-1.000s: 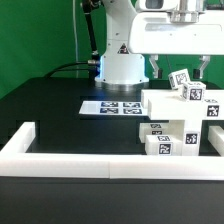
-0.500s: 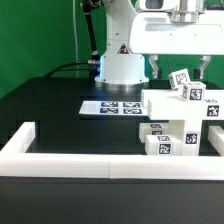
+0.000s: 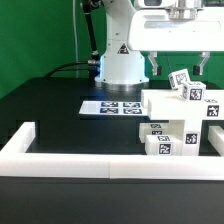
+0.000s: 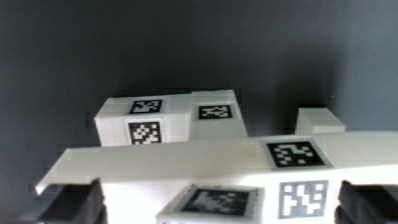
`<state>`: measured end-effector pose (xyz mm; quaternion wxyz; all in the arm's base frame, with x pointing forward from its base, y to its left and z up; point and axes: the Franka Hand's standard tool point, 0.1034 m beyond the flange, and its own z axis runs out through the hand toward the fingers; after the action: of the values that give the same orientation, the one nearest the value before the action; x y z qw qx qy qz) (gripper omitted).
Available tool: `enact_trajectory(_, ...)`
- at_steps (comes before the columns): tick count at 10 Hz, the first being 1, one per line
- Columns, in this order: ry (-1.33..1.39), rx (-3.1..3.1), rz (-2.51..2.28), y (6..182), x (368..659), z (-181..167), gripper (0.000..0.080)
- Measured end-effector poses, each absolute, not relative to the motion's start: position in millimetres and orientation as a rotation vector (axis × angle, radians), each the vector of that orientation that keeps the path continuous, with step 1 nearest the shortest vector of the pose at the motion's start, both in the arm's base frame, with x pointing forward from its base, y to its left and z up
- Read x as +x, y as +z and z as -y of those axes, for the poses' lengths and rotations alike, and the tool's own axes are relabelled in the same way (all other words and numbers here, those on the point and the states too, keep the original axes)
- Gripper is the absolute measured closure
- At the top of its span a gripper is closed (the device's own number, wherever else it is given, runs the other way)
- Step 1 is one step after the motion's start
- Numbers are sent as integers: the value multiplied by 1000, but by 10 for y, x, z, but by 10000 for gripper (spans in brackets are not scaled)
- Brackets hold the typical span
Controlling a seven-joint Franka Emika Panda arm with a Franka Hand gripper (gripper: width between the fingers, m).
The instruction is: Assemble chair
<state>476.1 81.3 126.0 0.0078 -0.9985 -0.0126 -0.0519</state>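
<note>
Several chair parts (image 3: pixel 182 120) bear black-and-white square tags, no readable writing.

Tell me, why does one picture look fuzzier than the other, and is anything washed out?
Wrist view: soft and slightly blurred, yet the tags on the chair parts stay readable; the black table looks flat grey. Exterior view: sharper, but the white barrier wall and the gripper area glare, losing surface detail.

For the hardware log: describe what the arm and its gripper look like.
The arm is white and rounded, on a broad white base with a blue-lit ring low down. The gripper has a boxy white body and two dark fingers. Dark cables trail over the black table toward the base. No markings are legible.
</note>
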Motion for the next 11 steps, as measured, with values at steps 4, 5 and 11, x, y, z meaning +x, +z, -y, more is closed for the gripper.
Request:
enact_trajectory(4,-175,-3126,42,1236,4781,-809,150)
enact_trajectory(5,-179,-3129,50,1231,4815,-806,150)
enact_trajectory(11,-197,-3146,106,1191,4963,-740,150)
